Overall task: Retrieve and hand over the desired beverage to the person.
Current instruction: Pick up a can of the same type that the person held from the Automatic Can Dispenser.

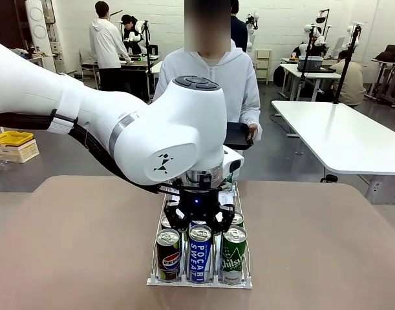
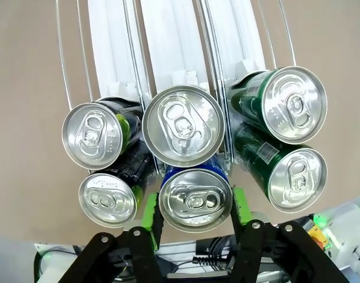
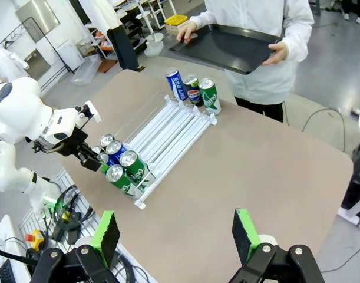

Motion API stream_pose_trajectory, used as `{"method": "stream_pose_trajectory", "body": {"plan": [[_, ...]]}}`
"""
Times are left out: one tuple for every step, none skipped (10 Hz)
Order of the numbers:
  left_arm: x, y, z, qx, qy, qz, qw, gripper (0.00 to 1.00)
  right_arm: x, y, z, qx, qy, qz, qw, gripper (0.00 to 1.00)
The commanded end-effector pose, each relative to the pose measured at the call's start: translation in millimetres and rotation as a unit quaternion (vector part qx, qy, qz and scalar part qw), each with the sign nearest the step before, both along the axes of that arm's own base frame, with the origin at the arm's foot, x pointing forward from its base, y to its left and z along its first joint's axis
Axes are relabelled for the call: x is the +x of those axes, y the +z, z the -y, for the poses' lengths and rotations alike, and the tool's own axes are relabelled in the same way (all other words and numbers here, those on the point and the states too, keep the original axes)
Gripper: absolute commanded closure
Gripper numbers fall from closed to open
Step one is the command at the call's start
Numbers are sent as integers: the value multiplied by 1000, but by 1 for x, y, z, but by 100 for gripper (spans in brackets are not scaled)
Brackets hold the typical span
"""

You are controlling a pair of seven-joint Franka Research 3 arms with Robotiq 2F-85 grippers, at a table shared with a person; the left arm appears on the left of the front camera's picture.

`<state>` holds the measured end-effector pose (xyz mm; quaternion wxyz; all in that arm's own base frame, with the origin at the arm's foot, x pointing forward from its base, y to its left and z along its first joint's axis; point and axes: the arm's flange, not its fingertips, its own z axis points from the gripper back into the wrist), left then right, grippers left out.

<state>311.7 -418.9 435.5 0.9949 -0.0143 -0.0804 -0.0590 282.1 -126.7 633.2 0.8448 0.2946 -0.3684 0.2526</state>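
Note:
A wire rack holds several drink cans in three lanes. In the left wrist view my left gripper is shut on a blue can in the middle lane, one green pad on each side. From the front, my left gripper hangs just behind the front row: a Pepsi can, a Pocari Sweat can and a green Chilsung can. The person stands at the far side with a black tray in both hands. My right gripper is open, high above the table.
In the right wrist view, three more cans stand upright at the rack's far end, near the person's tray. Bare brown tabletop lies on both sides of the rack. Other tables and people are farther back.

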Motion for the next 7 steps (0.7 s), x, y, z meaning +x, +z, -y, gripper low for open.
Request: {"method": "stream_pose_trajectory", "body": {"plan": [[3,-4,4,2,-13,-2,1000,93,3,2,-1,11,10,7,1000,0],[3,-4,4,2,-14,-4,1000,100,3,2,-1,11,10,7,1000,0],[3,-5,5,1,-15,-5,1000,100,3,2,-1,11,10,7,1000,0],[3,-5,4,2,-17,-6,1000,100,3,2,-1,11,10,7,1000,0],[3,-5,4,3,-20,-7,1000,100,3,2,-1,11,10,7,1000,0],[3,-5,3,4,-21,-8,1000,100,3,2,-1,11,10,7,1000,0],[3,2,4,8,-20,-13,1000,100,3,2,-1,11,10,7,1000,0]]}}
